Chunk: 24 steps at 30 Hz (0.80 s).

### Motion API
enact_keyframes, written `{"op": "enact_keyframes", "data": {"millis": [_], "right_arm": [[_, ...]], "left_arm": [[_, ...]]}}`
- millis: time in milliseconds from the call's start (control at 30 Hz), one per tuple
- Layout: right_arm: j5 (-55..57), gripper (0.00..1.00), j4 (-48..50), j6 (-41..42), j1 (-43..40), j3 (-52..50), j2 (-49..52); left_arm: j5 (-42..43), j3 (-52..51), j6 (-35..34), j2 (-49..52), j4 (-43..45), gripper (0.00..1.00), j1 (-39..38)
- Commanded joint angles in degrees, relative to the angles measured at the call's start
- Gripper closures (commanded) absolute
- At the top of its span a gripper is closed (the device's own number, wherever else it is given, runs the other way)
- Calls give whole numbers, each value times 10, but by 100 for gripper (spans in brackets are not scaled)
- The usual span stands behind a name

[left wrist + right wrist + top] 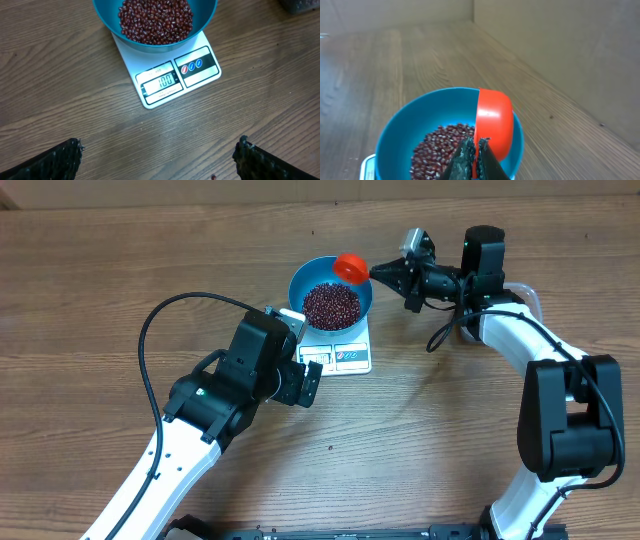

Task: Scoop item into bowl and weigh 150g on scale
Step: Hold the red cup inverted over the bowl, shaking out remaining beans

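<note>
The blue bowl (300, 280) stands on the white scale (350, 356) and holds a heap of dark red-brown beans (331, 305). My right gripper (378, 273) is shut on the handle of a red scoop (350, 267), which hangs tipped on its side over the bowl's right rim. In the right wrist view the scoop (494, 120) shows its back above the beans (437, 145). My left gripper (312, 377) stands open in front of the scale, holding nothing. Seen from the left wrist, the scale (200, 64) has a lit display that reads 100.
A clear plastic tub (525, 292) sits at the back right, mostly hidden behind the right arm. One stray bean (330, 447) lies on the wooden table in front of the scale. A plain wall rises behind the table.
</note>
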Motion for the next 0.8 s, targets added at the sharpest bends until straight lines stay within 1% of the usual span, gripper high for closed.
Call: {"op": "enact_keyframes", "data": {"millis": [0,33,67,200,300,433,533,567,667,700,767], "right_arm": [[-39,96,5,-5,2,-3,1],[-76,96,2,-5,4,-3,1],[-80,96,-4,-5,5,-3,1],[-5,96,-8,-4,4,-3,1],[-21,96,-8,-4,5,-3,1],[25,96,-11,-4,5,-3,1],[11,96,-18,-4,5,-3,1],[20,96,-22,-5,5,-3,1],[97,96,-25,-15,2,-3,1],[93,96,-24,-15,2,-3,1],[43,96,-24,-13,2,-3,1]], "left_arm": [[6,14,11,1,2,1,1],[6,14,11,1,2,0,1],[6,14,11,1,2,0,1],[6,14,11,1,2,0,1],[6,14,11,1,2,1,1],[6,14,11,1,2,0,1],[6,14,11,1,2,0,1],[6,14,11,1,2,0,1],[6,14,11,1,2,0,1],[6,14,11,1,2,0,1],[6,14,10,1,2,0,1]]}}
